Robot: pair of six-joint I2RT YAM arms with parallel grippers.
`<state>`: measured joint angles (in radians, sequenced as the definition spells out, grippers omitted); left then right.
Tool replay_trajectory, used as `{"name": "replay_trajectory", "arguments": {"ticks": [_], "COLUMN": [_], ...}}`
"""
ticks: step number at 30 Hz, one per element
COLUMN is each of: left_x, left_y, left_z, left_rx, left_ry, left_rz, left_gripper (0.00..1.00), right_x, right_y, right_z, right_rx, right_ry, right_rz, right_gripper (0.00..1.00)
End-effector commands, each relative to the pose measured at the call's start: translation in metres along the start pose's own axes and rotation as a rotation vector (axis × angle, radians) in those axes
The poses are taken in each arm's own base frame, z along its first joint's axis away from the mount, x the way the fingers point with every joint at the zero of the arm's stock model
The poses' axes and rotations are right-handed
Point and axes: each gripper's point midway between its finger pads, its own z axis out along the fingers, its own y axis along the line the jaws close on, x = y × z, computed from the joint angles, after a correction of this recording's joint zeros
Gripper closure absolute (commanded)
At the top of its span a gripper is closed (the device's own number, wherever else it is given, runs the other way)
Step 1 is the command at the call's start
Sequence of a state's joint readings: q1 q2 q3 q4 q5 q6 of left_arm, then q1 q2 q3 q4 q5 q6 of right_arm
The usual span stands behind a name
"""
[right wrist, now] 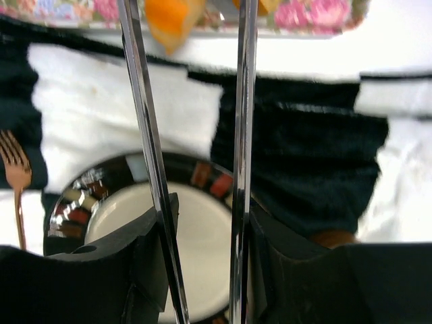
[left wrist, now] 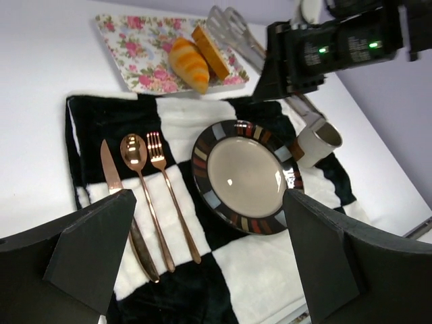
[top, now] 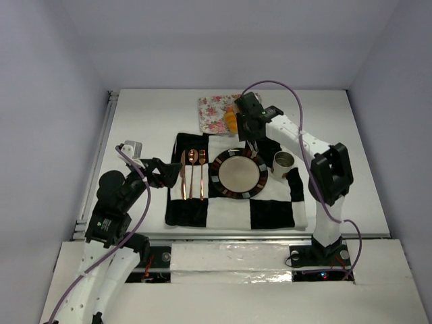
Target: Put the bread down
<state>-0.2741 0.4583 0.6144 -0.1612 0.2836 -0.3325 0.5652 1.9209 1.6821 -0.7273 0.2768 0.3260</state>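
Left side first: my left jaws are released, the dark fingers (left wrist: 88, 250) set wide apart, hovering at the left edge of the checked cloth (top: 270, 212). On the cloth, in order, lie a copper knife (left wrist: 111, 169), spoon (left wrist: 135, 152) and fork (left wrist: 158, 152), side by side with their handles toward me. Beyond the cloth on the white desk (top: 148, 115) sits the floral tray (left wrist: 128, 47). Both pieces of bread are on it: the croissant (left wrist: 189, 64), and the bread slice (left wrist: 210, 50) just beside it on the right, tilted up on its edge. The striped-rim plate (left wrist: 202, 158) rests on the cloth right of the fork. My right jaws are clenched on metal tongs (right wrist: 241, 135), black fingers (right wrist: 145, 270) pressing both arms. The arms run apart toward the bread; whether the tips touch it I cannot tell. A cup (top: 283, 162) stands just right of the plate.
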Motion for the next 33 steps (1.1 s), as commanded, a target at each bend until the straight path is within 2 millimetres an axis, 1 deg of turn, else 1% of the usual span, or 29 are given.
{"name": "replay_trajectory", "arguments": {"ticks": [1, 2, 3, 4, 6, 7, 11, 13, 14, 15, 16, 17, 18, 19, 20, 21, 23, 24, 27, 28, 29, 30, 31, 32, 33], "left_x": [-0.015, -0.016, -0.016, -0.016, -0.015, -0.016, -0.015, -0.014, -0.015, -0.014, -0.015, -0.015, -0.015, -0.015, -0.015, -0.014, -0.014, -0.015, -0.015, -0.014, -0.015, -0.015, -0.015, -0.014, -0.015], "left_y": [-0.008, -0.008, -0.009, -0.008, -0.011, -0.011, -0.011, -0.011, -0.011, -0.011, -0.011, -0.011, -0.011, -0.012, -0.011, -0.011, -0.011, -0.011, -0.011, -0.010, -0.010, -0.010, -0.010, -0.010, -0.010], "left_z": [-0.001, -0.002, -0.002, -0.003, -0.003, -0.003, -0.003, -0.003, -0.003, -0.002, -0.003, -0.002, -0.003, -0.003, -0.002, -0.002, -0.002, -0.002, -0.003, -0.003, -0.003, -0.003, -0.003, -0.002, -0.002], "left_rx": [0.027, 0.029, 0.031, 0.029, 0.041, 0.041, 0.042, 0.043, 0.043, 0.041, 0.042, 0.041, 0.042, 0.045, 0.043, 0.044, 0.044, 0.043, 0.040, 0.038, 0.036, 0.037, 0.036, 0.036, 0.036], "left_ry": [-0.061, -0.064, -0.066, -0.068, -0.065, -0.067, -0.063, -0.063, -0.063, -0.062, -0.063, -0.062, -0.063, -0.062, -0.061, -0.061, -0.061, -0.061, -0.064, -0.063, -0.064, -0.064, -0.064, -0.063, -0.062], "left_rz": [0.031, 0.030, 0.031, 0.031, 0.032, 0.033, 0.032, 0.032, 0.032, 0.032, 0.032, 0.032, 0.032, 0.032, 0.032, 0.033, 0.032, 0.032, 0.032, 0.032, 0.032, 0.032, 0.032, 0.031, 0.031], "left_gripper": [0.10, 0.10, 0.10, 0.10, 0.10, 0.10, 0.11, 0.11, 0.11, 0.11, 0.11, 0.11, 0.11, 0.11, 0.12, 0.12, 0.12, 0.12, 0.13, 0.13, 0.13, 0.13, 0.13, 0.13, 0.13], "right_x": [-0.007, -0.011, -0.009, -0.016, -0.016, -0.021, -0.025, -0.024, -0.023, -0.022, -0.021, -0.026, -0.022, -0.024, -0.028, -0.036, -0.038, -0.045, -0.053, -0.058, -0.047, -0.044, -0.042, -0.021, -0.012], "right_y": [-0.009, -0.008, -0.012, -0.009, -0.009, -0.013, -0.011, -0.012, -0.012, -0.018, -0.018, -0.017, -0.018, -0.018, -0.018, -0.018, -0.020, -0.021, -0.020, -0.019, -0.020, -0.021, -0.015, -0.015, -0.012], "right_z": [0.011, 0.009, 0.018, 0.019, 0.024, 0.029, 0.036, 0.038, 0.039, 0.040, 0.040, 0.035, 0.034, 0.031, 0.027, 0.015, 0.006, -0.010, -0.035, -0.059, -0.058, -0.065, -0.087, -0.082, -0.088], "right_rx": [0.050, 0.047, 0.061, 0.054, 0.065, 0.079, 0.086, 0.093, 0.097, 0.106, 0.104, 0.098, 0.096, 0.091, 0.087, 0.078, 0.073, 0.057, 0.008, -0.037, -0.047, -0.062, -0.104, -0.107, -0.120], "right_ry": [0.028, 0.020, 0.038, 0.027, 0.045, 0.043, 0.044, 0.048, 0.051, 0.056, 0.055, 0.035, 0.038, 0.027, 0.010, -0.023, -0.044, -0.079, -0.141, -0.182, -0.176, -0.188, -0.222, -0.189, -0.188], "right_rz": [-0.043, -0.042, -0.040, -0.039, -0.047, -0.043, -0.047, -0.051, -0.051, -0.045, -0.043, -0.035, -0.032, -0.024, -0.016, -0.001, 0.019, 0.044, 0.086, 0.114, 0.118, 0.129, 0.136, 0.128, 0.123], "right_gripper": [0.54, 0.54, 0.54, 0.54, 0.54, 0.54, 0.55, 0.62, 0.64, 0.65, 0.65, 0.68, 0.71, 0.77, 0.78, 0.79, 0.81, 0.83, 0.83, 0.84, 0.84, 0.84, 0.84, 0.84, 0.85]}}
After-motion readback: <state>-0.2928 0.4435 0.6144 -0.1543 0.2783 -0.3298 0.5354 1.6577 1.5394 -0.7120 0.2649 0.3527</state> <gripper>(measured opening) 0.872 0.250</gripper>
